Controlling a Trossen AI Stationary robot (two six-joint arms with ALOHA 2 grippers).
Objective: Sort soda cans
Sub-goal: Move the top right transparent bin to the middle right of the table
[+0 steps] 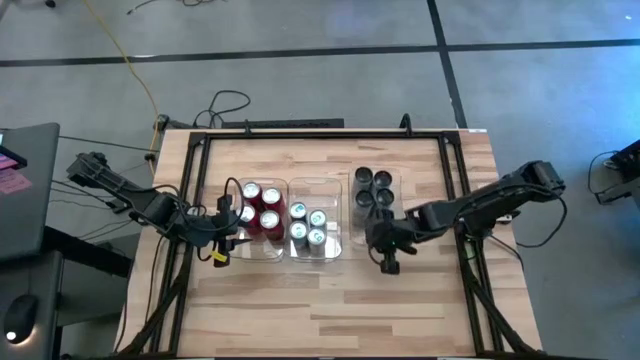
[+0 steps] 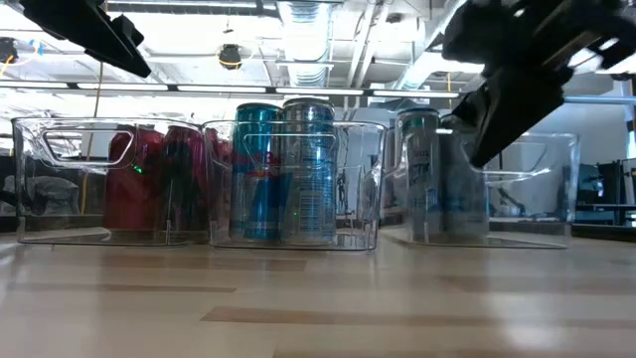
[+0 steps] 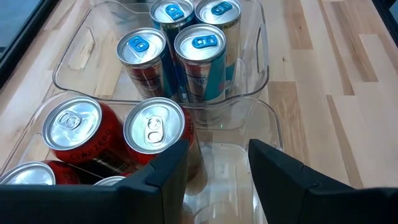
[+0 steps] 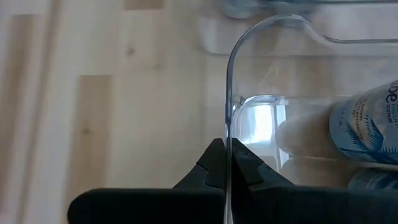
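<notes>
Three clear bins stand side by side mid-table. The left bin holds red soda cans. The middle bin holds silver-white cans with blue tops. The right bin holds dark grey cans. My right gripper is at the right bin's near end, shut on its wall. My left gripper hangs open over the left bin's near end, with a bare patch of bin floor below the gap between its fingers. My right gripper pinches the right bin's thin clear wall just under its rim, close to a rounded corner at the near end, one finger on each face of the wall. The fingers slant down from the table's right side. The bin stays upright with its cans standing inside.
A dark frame runs around the table top, with cables beyond the far edge. Bare wood lies between the bins and the near edge. A monitor stands off the table's left side.
</notes>
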